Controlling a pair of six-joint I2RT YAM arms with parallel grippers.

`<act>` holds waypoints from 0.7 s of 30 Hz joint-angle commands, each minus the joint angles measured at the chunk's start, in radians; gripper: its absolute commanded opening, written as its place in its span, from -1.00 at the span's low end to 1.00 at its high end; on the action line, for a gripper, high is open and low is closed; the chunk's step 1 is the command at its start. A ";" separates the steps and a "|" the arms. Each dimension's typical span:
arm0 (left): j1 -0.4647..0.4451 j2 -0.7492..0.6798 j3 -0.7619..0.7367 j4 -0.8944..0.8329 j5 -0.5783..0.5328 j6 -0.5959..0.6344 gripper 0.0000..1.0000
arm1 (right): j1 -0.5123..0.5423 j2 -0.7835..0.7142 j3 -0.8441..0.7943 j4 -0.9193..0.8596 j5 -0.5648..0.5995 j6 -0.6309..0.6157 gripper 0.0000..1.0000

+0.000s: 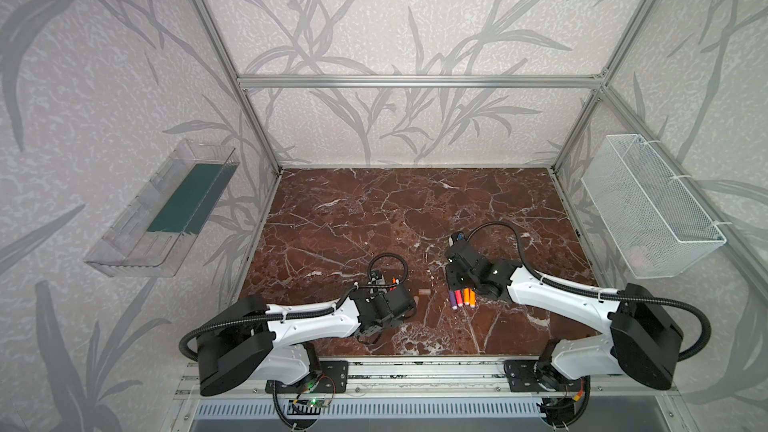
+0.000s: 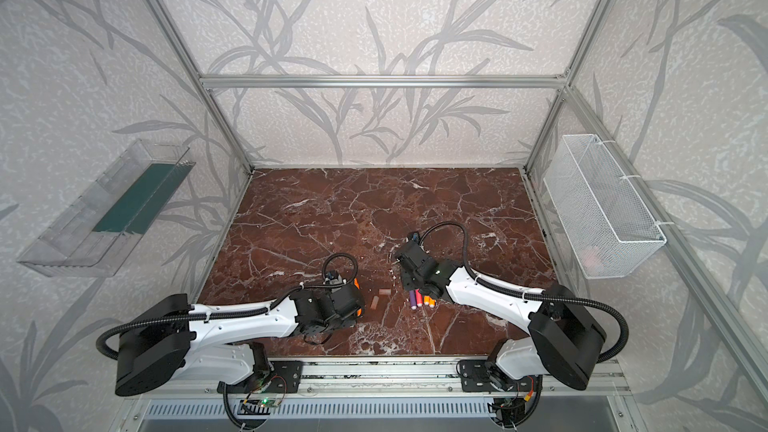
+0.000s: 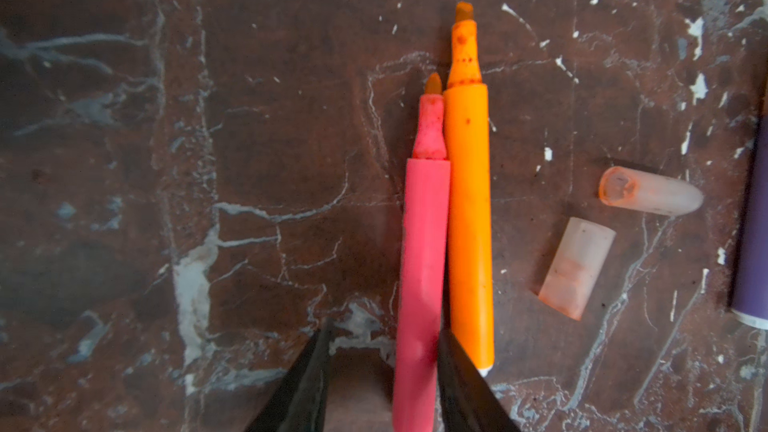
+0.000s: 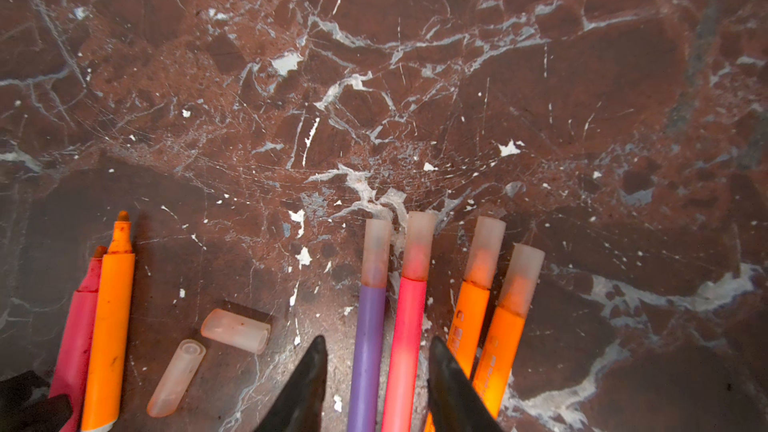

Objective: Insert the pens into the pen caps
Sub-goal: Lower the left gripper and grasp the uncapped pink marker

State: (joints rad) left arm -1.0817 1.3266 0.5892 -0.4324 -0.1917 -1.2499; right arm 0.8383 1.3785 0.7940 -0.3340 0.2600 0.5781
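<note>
An uncapped pink pen (image 3: 424, 251) lies between the fingers of my left gripper (image 3: 385, 328). It rests against one finger, with a gap to the other, so the gripper is open. An uncapped orange pen (image 3: 469, 218) lies alongside, just outside the jaws. Two loose pen caps (image 3: 579, 268) (image 3: 650, 195) lie beside them, also seen in a top view (image 2: 384, 291). My right gripper (image 4: 377, 339) is open and straddles a capped purple pen (image 4: 368, 351) and a capped pink pen (image 4: 405, 347). Two capped orange pens (image 4: 467, 322) (image 4: 500, 351) lie just past one finger.
The brown marble tabletop (image 1: 374, 218) stretches away behind both arms. A white mesh basket (image 1: 648, 209) hangs on the right wall and a clear plastic tray (image 1: 162, 218) on the left wall. Aluminium frame posts stand at the table's corners.
</note>
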 commanded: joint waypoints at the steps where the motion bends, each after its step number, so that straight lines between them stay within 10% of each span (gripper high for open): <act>1: -0.004 0.016 0.030 -0.012 -0.017 -0.007 -0.13 | -0.004 -0.027 -0.015 0.002 -0.001 -0.001 -0.19; 21: -0.003 0.136 0.082 -0.113 0.020 0.024 -0.48 | -0.004 -0.068 -0.031 0.016 -0.016 0.008 -0.17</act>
State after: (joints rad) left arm -1.0836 1.4204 0.6601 -0.4915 -0.1909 -1.2377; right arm 0.8383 1.3407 0.7746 -0.3218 0.2489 0.5785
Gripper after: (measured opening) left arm 0.264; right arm 0.416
